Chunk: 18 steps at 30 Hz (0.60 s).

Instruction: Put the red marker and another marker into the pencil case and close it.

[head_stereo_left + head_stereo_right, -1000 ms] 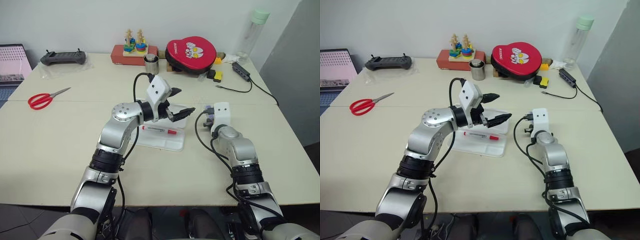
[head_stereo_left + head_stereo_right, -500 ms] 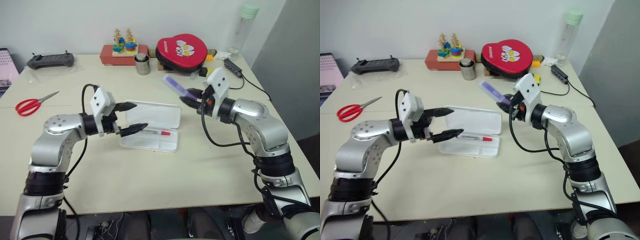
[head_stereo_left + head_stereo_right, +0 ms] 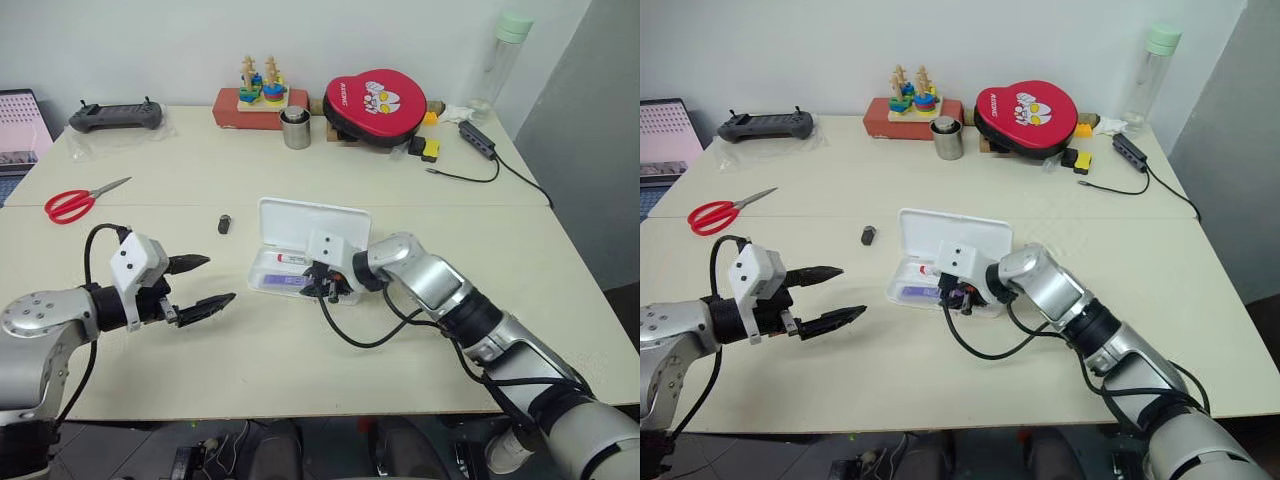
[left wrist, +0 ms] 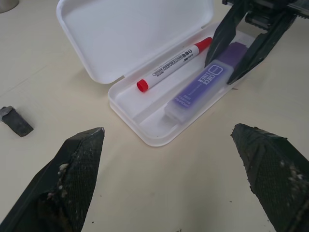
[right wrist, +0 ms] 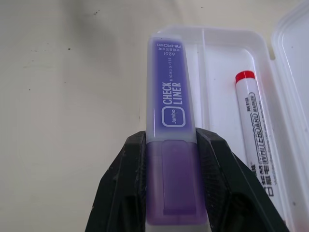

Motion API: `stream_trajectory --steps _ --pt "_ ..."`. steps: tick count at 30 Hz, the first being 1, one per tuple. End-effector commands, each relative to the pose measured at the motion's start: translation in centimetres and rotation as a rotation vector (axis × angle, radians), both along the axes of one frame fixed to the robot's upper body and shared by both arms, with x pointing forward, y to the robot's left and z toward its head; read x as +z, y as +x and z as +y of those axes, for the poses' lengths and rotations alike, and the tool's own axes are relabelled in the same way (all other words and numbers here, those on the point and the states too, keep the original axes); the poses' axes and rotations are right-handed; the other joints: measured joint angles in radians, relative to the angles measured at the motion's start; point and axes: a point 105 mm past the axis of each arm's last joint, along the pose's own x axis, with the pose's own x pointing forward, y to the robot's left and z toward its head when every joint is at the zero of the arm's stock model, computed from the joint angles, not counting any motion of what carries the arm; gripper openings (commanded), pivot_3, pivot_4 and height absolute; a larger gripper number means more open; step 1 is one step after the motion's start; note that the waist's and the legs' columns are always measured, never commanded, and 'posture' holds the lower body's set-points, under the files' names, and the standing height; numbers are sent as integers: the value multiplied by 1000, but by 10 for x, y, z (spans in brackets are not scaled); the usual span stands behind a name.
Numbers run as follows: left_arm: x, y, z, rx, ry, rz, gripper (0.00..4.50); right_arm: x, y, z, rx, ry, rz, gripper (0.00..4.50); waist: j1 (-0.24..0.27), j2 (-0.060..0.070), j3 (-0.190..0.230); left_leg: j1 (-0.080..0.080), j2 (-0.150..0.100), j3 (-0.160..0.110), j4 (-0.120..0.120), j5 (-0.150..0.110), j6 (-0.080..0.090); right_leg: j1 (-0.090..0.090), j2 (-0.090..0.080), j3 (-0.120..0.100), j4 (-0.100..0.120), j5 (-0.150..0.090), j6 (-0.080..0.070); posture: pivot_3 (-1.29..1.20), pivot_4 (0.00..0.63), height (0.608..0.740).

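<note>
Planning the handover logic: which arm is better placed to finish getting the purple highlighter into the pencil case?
Right. Its end effector already grips the purple highlighter over the open pencil case, beside the red marker. The left end effector hangs open, off to the side.

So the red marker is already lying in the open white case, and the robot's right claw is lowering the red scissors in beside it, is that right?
Not quite. The right claw holds a purple highlighter, not the scissors, which lie far off on the table. The right wrist view shows it. The red marker does lie in the open pencil case.
</note>
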Motion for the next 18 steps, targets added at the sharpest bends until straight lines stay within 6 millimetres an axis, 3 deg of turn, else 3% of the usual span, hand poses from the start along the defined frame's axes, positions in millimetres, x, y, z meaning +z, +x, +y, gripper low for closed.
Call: stream_trajectory --steps 1,9,13,18 --pt "19 -2 -3 1 -3 -64 4500 5 1 7 29 -11 -39 1105 0 0 0 0 0 0 0 0 0 0 0 0 0 0 0 0 150 740" --pt "21 -2 -10 3 -8 -69 4500 7 5 11 26 -7 -50 1105 -1 0 0 1 0 0 0 0 0 0 0 0 0 0 0 0 150 740" --pt "23 3 -10 31 -42 -67 4500 14 10 11 6 15 -67 2316 -2 0 0 1 0 0 0 0 0 0 0 0 0 0 0 0 150 740" --pt "32 19 -5 121 -123 -101 4500 28 15 10 -8 54 -92 3286 1 0 0 0 0 0 0 0 0 0 0 0 0 0 0 0 150 740"
